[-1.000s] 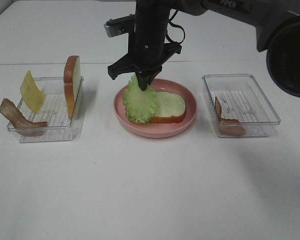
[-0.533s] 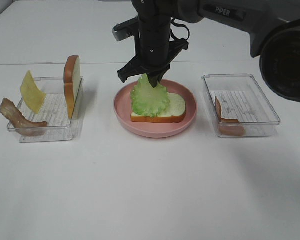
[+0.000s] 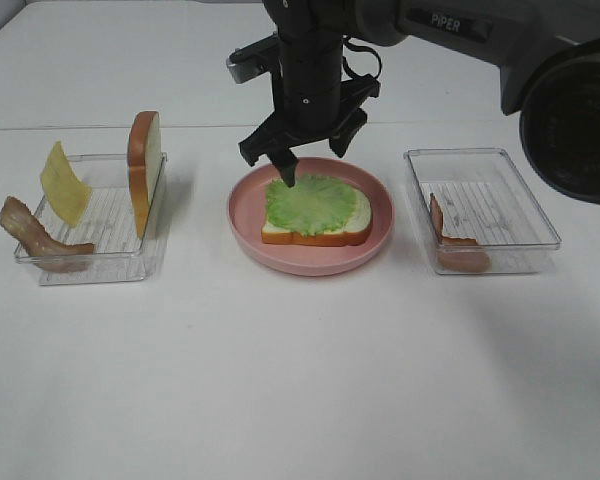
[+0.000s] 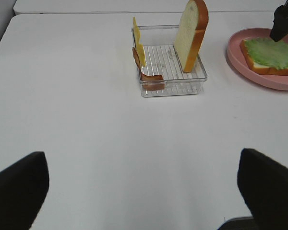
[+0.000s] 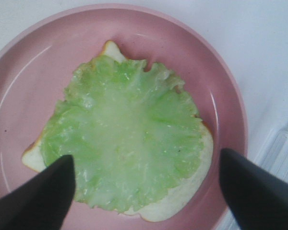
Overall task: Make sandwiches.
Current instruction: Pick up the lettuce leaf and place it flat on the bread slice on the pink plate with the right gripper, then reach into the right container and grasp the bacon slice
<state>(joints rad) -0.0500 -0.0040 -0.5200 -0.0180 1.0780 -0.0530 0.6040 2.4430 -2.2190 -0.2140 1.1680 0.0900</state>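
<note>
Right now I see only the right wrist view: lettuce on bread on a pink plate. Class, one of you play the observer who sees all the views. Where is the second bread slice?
Observer: The second bread slice stands on edge in the left tray.
Operator: Is there cheese anywhere?
Observer: The cheese leans upright in that tray, at the end away from the slice.
Operator: Any bacon on the right side?
Observer: One bacon strip lies in the right tray.
</note>
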